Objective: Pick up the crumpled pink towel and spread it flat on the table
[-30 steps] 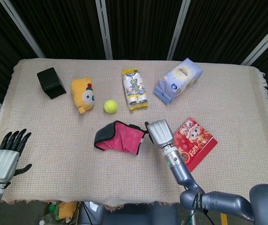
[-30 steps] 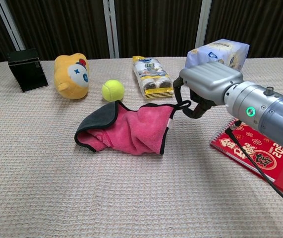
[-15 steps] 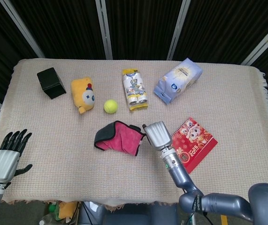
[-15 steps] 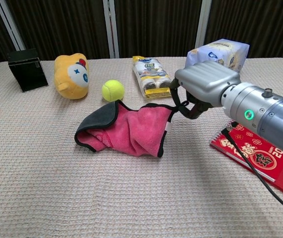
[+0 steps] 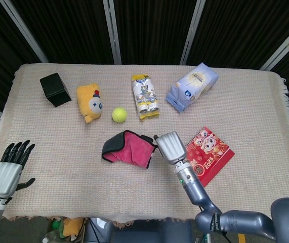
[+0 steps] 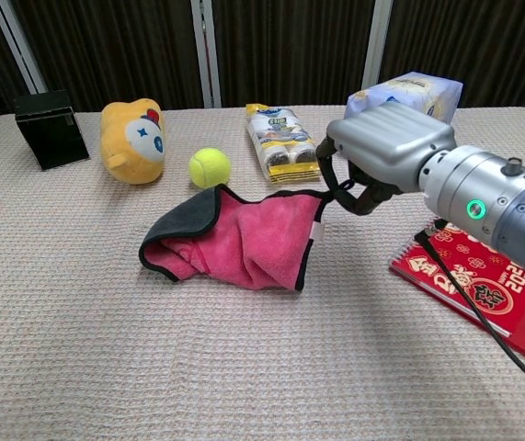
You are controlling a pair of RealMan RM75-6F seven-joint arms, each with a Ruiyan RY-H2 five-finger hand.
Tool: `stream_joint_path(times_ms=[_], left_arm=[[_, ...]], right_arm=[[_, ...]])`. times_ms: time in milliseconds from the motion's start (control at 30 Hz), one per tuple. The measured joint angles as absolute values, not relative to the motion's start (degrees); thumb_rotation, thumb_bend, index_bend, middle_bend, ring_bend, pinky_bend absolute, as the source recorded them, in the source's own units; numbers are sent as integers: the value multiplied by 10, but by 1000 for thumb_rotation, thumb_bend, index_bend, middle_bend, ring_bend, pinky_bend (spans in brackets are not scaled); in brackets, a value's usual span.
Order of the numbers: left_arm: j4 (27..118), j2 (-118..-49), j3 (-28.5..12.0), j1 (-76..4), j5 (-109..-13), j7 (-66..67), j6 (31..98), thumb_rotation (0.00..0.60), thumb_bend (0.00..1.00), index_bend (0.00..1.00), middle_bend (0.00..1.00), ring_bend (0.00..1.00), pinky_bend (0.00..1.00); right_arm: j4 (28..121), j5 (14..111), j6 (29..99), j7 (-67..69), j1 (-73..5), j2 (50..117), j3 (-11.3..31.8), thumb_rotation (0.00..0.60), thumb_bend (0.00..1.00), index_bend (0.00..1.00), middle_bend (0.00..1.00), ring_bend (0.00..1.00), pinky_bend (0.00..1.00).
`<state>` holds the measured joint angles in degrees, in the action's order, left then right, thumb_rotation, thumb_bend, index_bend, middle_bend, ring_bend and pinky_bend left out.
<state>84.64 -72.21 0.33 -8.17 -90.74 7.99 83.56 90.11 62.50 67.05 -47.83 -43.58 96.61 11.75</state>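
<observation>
Just below the tennis ball, the pink towel lies crumpled on the table, its right corner lifted, pinched by the right hand. The left hand, fingers spread and empty, rests far off.

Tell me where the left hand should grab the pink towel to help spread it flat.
Probably the dark-edged folded corner at the pink towel's left end, coming in from the left. The right hand already pinches the right edge, and that raised fold stands off the table, giving fingers something to close on. The left hand hangs open, far away.
</observation>
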Motion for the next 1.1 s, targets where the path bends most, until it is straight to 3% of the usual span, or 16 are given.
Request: stream_joint_path(times_ms=[300, 1000, 1100], left_arm=[[851, -726, 4, -85, -906, 91, 829, 600, 0, 0, 0, 0, 0], [899, -717, -22, -110, -868, 80, 789, 600, 0, 0, 0, 0, 1], [912, -716, -34, -123, -861, 78, 780, 600, 8, 0, 0, 4, 60]], right_arm=[[971, 635, 694, -504, -436, 922, 131, 600, 558, 643, 1000, 1000, 972], [1095, 569, 730, -629, -498, 859, 209, 600, 561, 651, 1000, 1000, 972], [1103, 551, 737, -643, -509, 857, 216, 600, 561, 651, 1000, 1000, 972]])
